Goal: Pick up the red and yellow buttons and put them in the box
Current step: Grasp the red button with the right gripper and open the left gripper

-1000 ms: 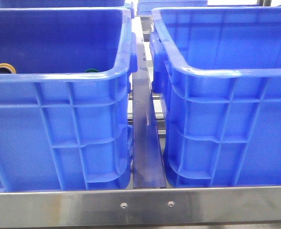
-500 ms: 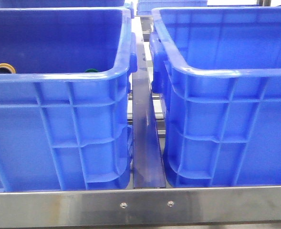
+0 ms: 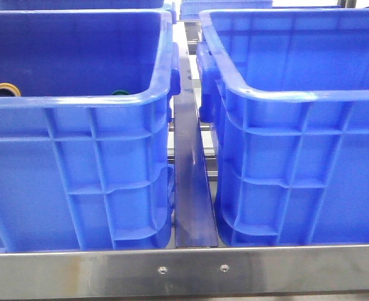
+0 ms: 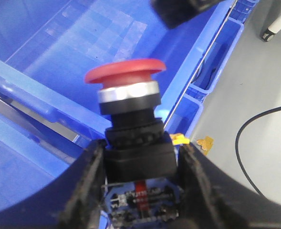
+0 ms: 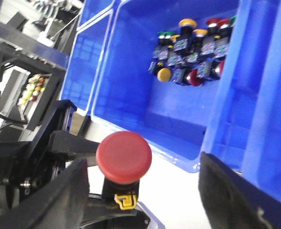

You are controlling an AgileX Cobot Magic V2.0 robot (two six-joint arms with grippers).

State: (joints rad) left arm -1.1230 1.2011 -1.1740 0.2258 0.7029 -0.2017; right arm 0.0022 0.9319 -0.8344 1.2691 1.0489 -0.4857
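My left gripper (image 4: 139, 162) is shut on the dark body of a red button (image 4: 125, 76), held cap up over the bare floor of a blue box (image 4: 83, 43). In the right wrist view that same red button (image 5: 124, 157) shows between the wide-apart fingers of my open right gripper (image 5: 142, 163), which do not touch it. Further off, a second blue crate (image 5: 130, 95) holds a cluster of several buttons, among them a yellow one (image 5: 164, 74) and a red one (image 5: 193, 77). Neither gripper shows in the front view.
The front view has two blue crates side by side: the left crate (image 3: 77, 103) shows a yellow cap (image 3: 2, 89) and a green cap (image 3: 120, 93) above its rim, the right crate (image 3: 284, 97) shows no contents. A steel rail (image 3: 184, 269) crosses in front. Green-capped buttons (image 5: 166, 34) lie in the cluster.
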